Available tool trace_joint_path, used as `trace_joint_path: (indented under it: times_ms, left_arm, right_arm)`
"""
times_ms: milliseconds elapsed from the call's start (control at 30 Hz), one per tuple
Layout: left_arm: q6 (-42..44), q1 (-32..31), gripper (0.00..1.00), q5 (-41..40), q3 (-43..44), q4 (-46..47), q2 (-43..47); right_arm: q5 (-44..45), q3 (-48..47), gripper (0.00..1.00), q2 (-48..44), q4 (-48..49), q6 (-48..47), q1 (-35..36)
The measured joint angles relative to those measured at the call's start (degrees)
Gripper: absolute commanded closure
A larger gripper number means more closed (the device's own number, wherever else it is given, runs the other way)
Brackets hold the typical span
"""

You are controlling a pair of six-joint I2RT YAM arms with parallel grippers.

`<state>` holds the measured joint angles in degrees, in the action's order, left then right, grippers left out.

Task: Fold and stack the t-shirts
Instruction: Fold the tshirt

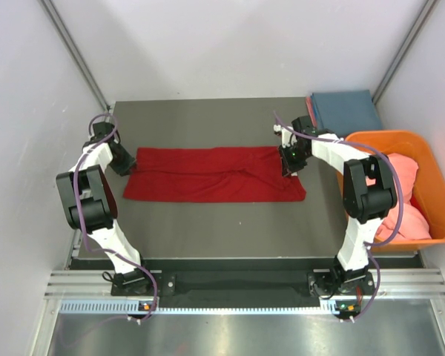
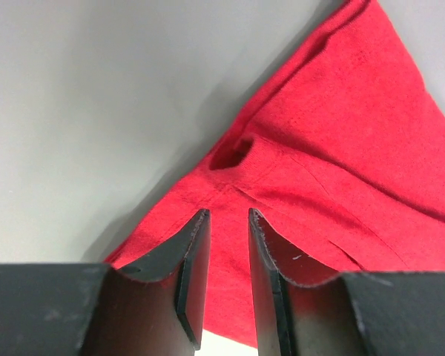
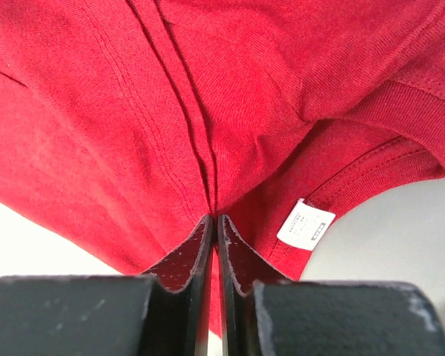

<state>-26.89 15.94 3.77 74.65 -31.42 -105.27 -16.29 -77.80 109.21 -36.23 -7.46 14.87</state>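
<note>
White enclosure walls (image 1: 208, 44) close off the back and both sides of a dark grey table (image 1: 208, 230). Bare table runs the full width between the near edge of the deep red t-shirt (image 1: 208, 174) and the arm bases. A narrower bare strip lies between its far edge and the back of the table.

1. Deep red t-shirt: lies flat as a long band across the middle of the table, left to right. The near edge is fairly straight. The right end is wrinkled, with a small white neck label (image 3: 305, 224) at its hem.
2. Left gripper (image 2: 228, 213): sits over the left corner of the band, close to the left table edge. Its fingers stand apart with red cloth showing in the gap, so the claw is released. Grey table is exposed just outside the slanting cloth edge.
3. Right gripper (image 3: 213, 217): sits at the right end of the band. Its fingers are clenched on a raised ridge of the red cloth, which runs away from the tips.
4. Blue t-shirt (image 1: 346, 110): lies folded at the far right corner, well apart from the red band.
5. Orange tub (image 1: 386, 136): stands beside the right table edge, next to the right arm, and holds a bundled salmon-pink t-shirt (image 1: 404, 178)
</note>
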Motion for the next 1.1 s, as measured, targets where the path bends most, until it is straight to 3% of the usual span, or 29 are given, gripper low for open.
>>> trace_joint_path:
  times_ms: [400, 1100]
  left_arm:
    - [0.0, 1.0, 0.68, -0.8, 0.0, 0.0, 0.0]
    - [0.0, 1.2, 0.68, -1.5, 0.0, 0.0, 0.0]
  right_arm:
    - [-0.9, 0.0, 0.79, -0.3, -0.1, 0.2, 0.2]
    - [3.3, -0.3, 0.75, -2.3, -2.0, 0.7, 2.4]
